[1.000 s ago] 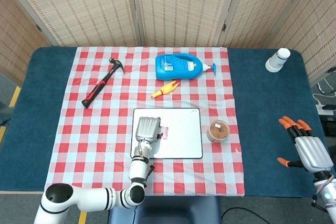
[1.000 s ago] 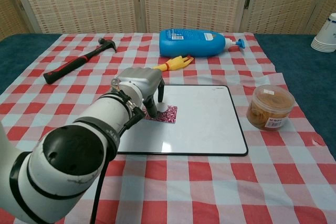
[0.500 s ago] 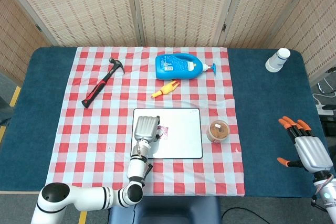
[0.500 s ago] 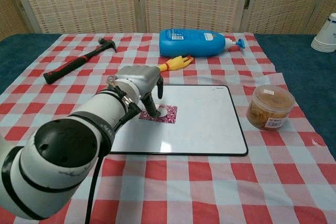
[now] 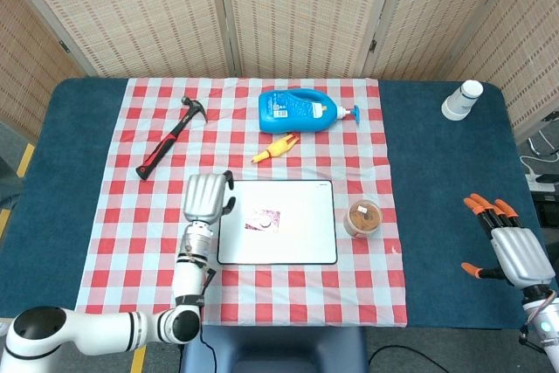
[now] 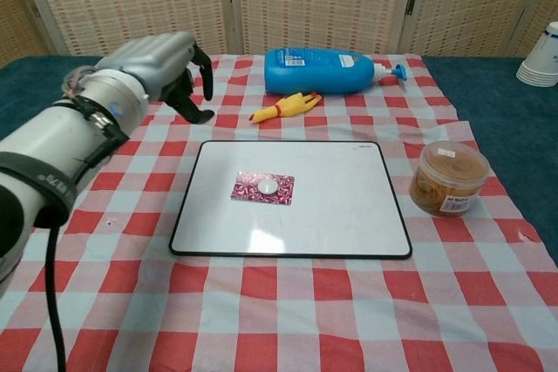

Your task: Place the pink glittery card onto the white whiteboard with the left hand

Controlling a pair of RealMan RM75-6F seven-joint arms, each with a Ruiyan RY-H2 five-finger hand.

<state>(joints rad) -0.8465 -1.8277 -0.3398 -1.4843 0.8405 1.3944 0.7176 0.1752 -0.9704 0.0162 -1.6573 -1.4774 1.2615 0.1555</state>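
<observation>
The pink glittery card (image 5: 265, 218) (image 6: 262, 187) lies flat on the white whiteboard (image 5: 301, 233) (image 6: 331, 206), left of its middle, with a small white disc on top. My left hand (image 5: 203, 197) (image 6: 166, 63) hovers off the board's left edge, raised above the checked cloth, fingers loosely curled and holding nothing. My right hand (image 5: 509, 245) stays far right over the blue table, fingers spread and empty; the chest view does not show it.
A blue bottle (image 5: 303, 110) (image 6: 327, 70) and a yellow rubber chicken (image 5: 276, 148) (image 6: 283, 108) lie behind the board. A hammer (image 5: 169, 138) is at the back left, a round tub (image 5: 363, 217) (image 6: 449, 178) right of the board, and white cups (image 5: 461, 100) at the far right.
My left hand has let go of the card, lifted, and drawn back to the left off the whiteboard. The card stays on the board. The right hand has not moved.
</observation>
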